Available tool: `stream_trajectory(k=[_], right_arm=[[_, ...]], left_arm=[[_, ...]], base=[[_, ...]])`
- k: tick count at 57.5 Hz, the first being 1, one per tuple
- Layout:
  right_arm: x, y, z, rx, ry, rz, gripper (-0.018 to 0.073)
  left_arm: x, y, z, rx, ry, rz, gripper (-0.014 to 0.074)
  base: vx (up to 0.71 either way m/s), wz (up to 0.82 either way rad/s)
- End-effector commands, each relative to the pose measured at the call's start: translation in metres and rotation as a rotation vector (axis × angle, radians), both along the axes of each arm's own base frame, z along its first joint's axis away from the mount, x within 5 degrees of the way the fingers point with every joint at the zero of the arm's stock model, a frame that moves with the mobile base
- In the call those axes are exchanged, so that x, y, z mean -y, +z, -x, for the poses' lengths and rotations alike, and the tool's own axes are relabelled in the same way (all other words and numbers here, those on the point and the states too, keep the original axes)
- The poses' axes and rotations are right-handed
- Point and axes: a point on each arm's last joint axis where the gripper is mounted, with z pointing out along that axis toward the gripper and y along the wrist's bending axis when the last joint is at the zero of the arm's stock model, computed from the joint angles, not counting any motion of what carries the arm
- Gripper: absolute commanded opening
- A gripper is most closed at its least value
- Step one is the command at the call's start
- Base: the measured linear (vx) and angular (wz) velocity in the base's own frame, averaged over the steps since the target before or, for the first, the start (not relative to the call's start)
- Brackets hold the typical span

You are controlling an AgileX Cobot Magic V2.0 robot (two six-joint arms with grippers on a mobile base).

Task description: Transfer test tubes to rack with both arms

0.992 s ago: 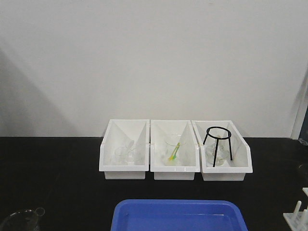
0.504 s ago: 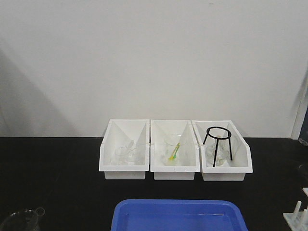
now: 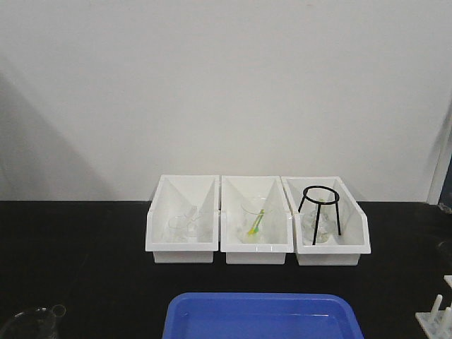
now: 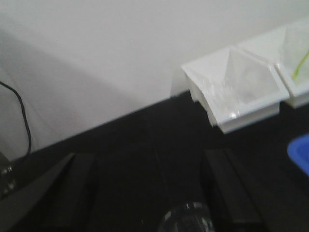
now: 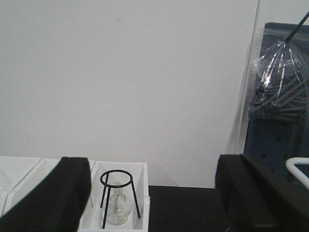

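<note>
The white rack shows only partly, at the bottom right corner of the front view, with thin pegs standing up. A test tube can be made out in the glass beaker at the front left. My left gripper hangs open over the black table, its dark fingers wide apart. A clear glass rim lies just below and between them. My right gripper is open too, with nothing between its black fingers. It faces the bin with the black tripod. Neither arm appears in the front view.
Three white open-front bins stand in a row against the wall, holding glassware. The right one holds a black wire tripod over a flask. A blue tray sits at the front centre. A glass beaker with a test tube leaning in it is at the front left.
</note>
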Motion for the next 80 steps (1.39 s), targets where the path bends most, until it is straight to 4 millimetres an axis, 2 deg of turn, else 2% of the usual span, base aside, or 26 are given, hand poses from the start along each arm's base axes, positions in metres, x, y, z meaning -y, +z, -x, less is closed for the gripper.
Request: stream_trajectory(k=[1,9,16,21,32,41,60,80], right_arm=[[-0.001,0.019,0.003,0.11,0.0,0.029,0.0526],[0.0,0.017,0.0,0.097,0.0,0.032,0.0471],[0.0,0.014,-0.005,0.077,0.0,0.03,0.044],[0.0,0.012,-0.01,0.061,0.001,0.029,0.0422],[0.0,0.008,-0.016,0.037,0.001,0.028,0.0414],[0.0,0.008,-0.016,0.037,0.001,0.028,0.0414],[0.0,0.008,-0.016,0.036,-0.001,0.042,0.0414],[0.0,0.008,-0.016,0.036,-0.001,0.042,0.0414]], left_arm=[[0.001,-0.007,0.002,0.074,-0.015,-0.047,0.0515],[0.009,-0.044,0.012,0.011,-0.091,-0.111,0.0506],[0.014,-0.059,0.018,0.09,-0.132,-0.136,0.0507],[0.015,-0.067,0.014,0.123,-0.13,-0.125,0.0507],[0.02,-0.069,-0.005,0.208,-0.12,-0.102,0.0505],[0.023,-0.083,-0.019,0.182,-0.108,-0.026,0.0505],[0.027,-0.094,-0.04,0.194,-0.089,0.057,0.0505],[0.031,-0.109,-0.054,0.173,-0.089,0.051,0.0505]], base=[[0.0,0.0],[0.0,0.0],[0.0,0.0],[0.0,0.0],[0.0,0.0],[0.0,0.0],[0.0,0.0],[0.0,0.0]])
